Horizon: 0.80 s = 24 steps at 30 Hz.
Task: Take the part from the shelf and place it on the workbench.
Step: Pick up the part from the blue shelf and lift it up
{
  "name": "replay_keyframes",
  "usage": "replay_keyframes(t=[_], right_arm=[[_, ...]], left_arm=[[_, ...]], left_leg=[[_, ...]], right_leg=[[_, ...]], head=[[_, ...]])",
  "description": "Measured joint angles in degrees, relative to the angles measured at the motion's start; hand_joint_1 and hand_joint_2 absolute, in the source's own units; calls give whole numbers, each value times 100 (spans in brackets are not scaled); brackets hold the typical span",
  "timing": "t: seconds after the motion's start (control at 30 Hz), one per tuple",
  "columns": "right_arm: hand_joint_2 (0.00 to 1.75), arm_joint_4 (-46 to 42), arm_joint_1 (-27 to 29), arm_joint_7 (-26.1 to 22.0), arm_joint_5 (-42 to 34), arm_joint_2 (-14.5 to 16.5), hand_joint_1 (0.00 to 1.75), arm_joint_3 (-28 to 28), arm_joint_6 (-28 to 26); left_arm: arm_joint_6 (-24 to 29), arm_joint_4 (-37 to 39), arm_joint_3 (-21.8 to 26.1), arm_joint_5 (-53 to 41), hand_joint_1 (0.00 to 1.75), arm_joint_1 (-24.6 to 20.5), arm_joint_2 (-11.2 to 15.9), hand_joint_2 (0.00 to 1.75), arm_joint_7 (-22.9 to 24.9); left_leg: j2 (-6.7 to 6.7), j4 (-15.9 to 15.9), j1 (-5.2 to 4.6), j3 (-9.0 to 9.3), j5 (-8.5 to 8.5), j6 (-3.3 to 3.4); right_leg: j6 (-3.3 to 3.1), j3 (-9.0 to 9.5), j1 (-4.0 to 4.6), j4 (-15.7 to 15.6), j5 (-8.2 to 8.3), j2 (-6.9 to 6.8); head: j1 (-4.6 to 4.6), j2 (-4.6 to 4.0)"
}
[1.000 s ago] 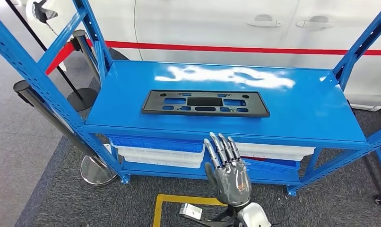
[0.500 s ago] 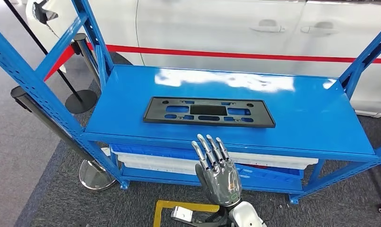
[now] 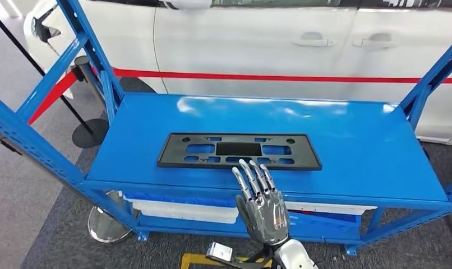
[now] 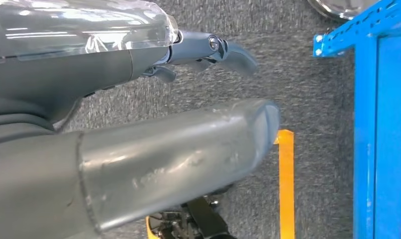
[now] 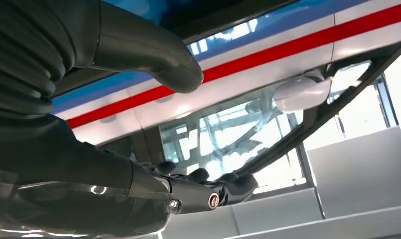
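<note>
One black plastic part (image 3: 239,151) lies flat on the blue shelf (image 3: 358,145), near its front edge. Right hand (image 3: 262,204) is raised in front of that edge, fingers straight and apart, holding nothing; fingertips overlap the part's front rim in head view, contact not clear. Left hand (image 4: 139,149) hangs over grey carpet (image 4: 308,84), fingers uncurled, nothing in it. White bins (image 3: 184,210) below are partly hidden. White car (image 3: 257,45) behind, cut off.

Head view high, looking down on shelf (image 3: 381,151); left wrist close above floor (image 4: 308,64).
</note>
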Motion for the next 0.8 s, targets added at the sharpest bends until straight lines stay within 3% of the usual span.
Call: replay_keyframes(t=[0.13, 0.17, 0.23, 0.27, 0.3, 0.33, 0.37, 0.4, 0.47, 0.57, 0.63, 0.7, 0.77, 0.8], right_arm=[[175, -9, -29, 11, -1, -20, 0, 15, -3], [175, -12, -39, 19, 0, -27, 0, 18, 5], [175, -4, -44, 37, 1, -56, 0, 25, 39], [175, 1, -39, 43, 1, -74, 0, 27, 59], [175, 5, -34, 48, 2, -92, 0, 28, 74], [175, 8, -32, 51, 2, -106, 0, 29, 88], [175, 8, -33, 53, -4, -115, 0, 30, 107], [175, 9, -34, 54, -26, -122, 0, 31, 141], [175, 18, -34, 55, -91, -132, 0, 37, 235], [175, 61, -32, 78, -150, -157, 0, 48, 431], [175, 107, -48, 114, -152, -171, 0, 56, 562], [175, 162, -77, 146, -142, -176, 0, 74, 663], [175, 264, -112, 185, -94, -179, 0, 97, 776], [175, 338, -140, 210, -56, -179, 0, 110, 835]], left_arm=[[37, 0, 0, -21, 0, -13, -11, 0, -34], [42, 0, 0, -37, 0, -21, -14, 0, -43], [46, 0, 0, -67, 0, -32, -14, 0, -55], [47, 0, 1, -77, 0, -34, -14, 0, -56], [48, 0, 1, -80, 0, -33, -15, 0, -57], [49, 0, 2, -82, 0, -32, -15, 0, -57], [50, 0, 2, -81, 0, -31, -15, 0, -57], [51, 0, 2, -81, 0, -32, -16, 0, -57], [51, 0, 3, -80, 0, -36, -17, 0, -59], [44, 0, 6, -91, 0, -39, -17, 0, -57], [37, 0, 7, -107, 0, -43, -19, 0, -56], [35, 0, 8, -116, 0, -45, -15, 0, -55], [24, 0, 9, -134, 0, -42, -8, 0, -54], [12, 0, 9, -152, 0, -40, -6, 0, -53]], left_leg=[[-1, -88, 39, 67, 13, 116], [1, -113, 51, 88, 8, 142], [4, -120, 50, 100, -20, 174], [3, -119, 50, 104, -34, 179], [1, -118, 50, 115, -48, 178], [-3, -117, 51, 132, -63, 171], [-8, -116, 53, 162, -83, 159], [-13, -116, 54, 193, -104, 143], [-20, -110, 40, 235, -140, 90], [-20, -119, 39, 247, -155, -19], [-14, -8, 54, 214, -251, -80], [-10, 496, 66, -8, -551, -121], [-10, 1234, 67, -355, -865, -147], [-10, 1440, 67, -456, -897, -150]], right_leg=[[142, -44, 3, 153, -194, -10], [174, -166, -8, 396, -330, -16], [220, -614, -44, 1157, -644, -20], [239, -830, -61, 1477, -718, -22], [253, -969, -78, 1625, -678, -22], [262, -1003, -93, 1568, -529, -24], [263, -910, -106, 1267, -272, -27], [253, -756, -115, 862, -21, -33], [211, -491, -108, 231, 260, -40], [120, -438, -71, 69, 273, -19], [42, -413, -82, 19, 298, -22], [-19, -394, -86, -9, 309, -37], [-47, -392, -65, -6, 301, -47], [-53, -390, -54, -3, 297, -49]], head=[[14, 0], [25, 0], [42, 0], [43, 0], [44, 0], [44, 0], [44, 0], [44, 0], [42, -1], [33, 0], [20, 0], [-6, 0], [-22, 0], [-22, 0]])
